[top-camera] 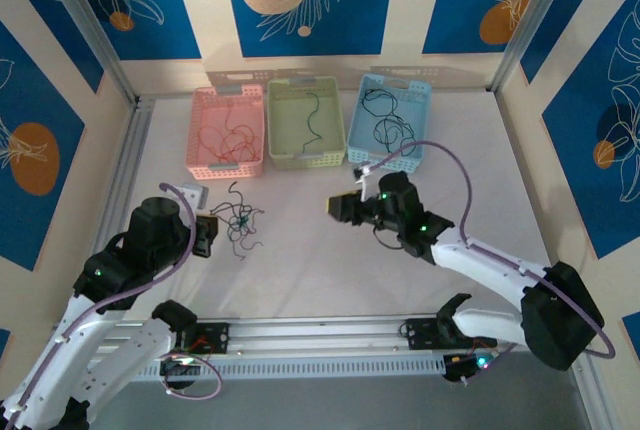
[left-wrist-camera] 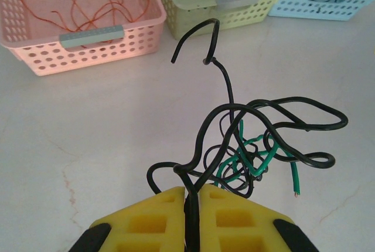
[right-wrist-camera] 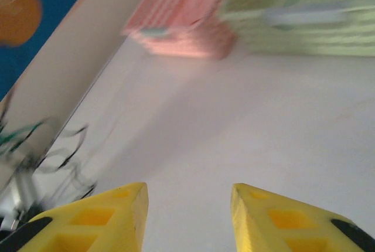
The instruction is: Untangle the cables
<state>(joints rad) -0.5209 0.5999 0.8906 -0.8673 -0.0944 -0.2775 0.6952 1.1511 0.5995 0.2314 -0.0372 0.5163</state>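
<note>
The cables (top-camera: 240,222) form a small knotted clump of black and green wires held up over the table, left of centre. My left gripper (top-camera: 210,234) is right beside the clump on its left. In the left wrist view the left gripper (left-wrist-camera: 192,192) is shut on a black strand, and the cables (left-wrist-camera: 258,146) spread out just beyond the yellow fingertips, one black end curling upward. My right gripper (top-camera: 336,208) hovers to the right of the clump, apart from it. The right gripper (right-wrist-camera: 188,192) is open with only bare table between its fingers; the cables (right-wrist-camera: 41,146) show blurred at the far left.
Three baskets stand in a row at the back: a pink one (top-camera: 228,130) with red wires, a green one (top-camera: 306,123) with a green wire, and a blue one (top-camera: 388,120) with black wires. An aluminium rail (top-camera: 320,335) runs along the near edge.
</note>
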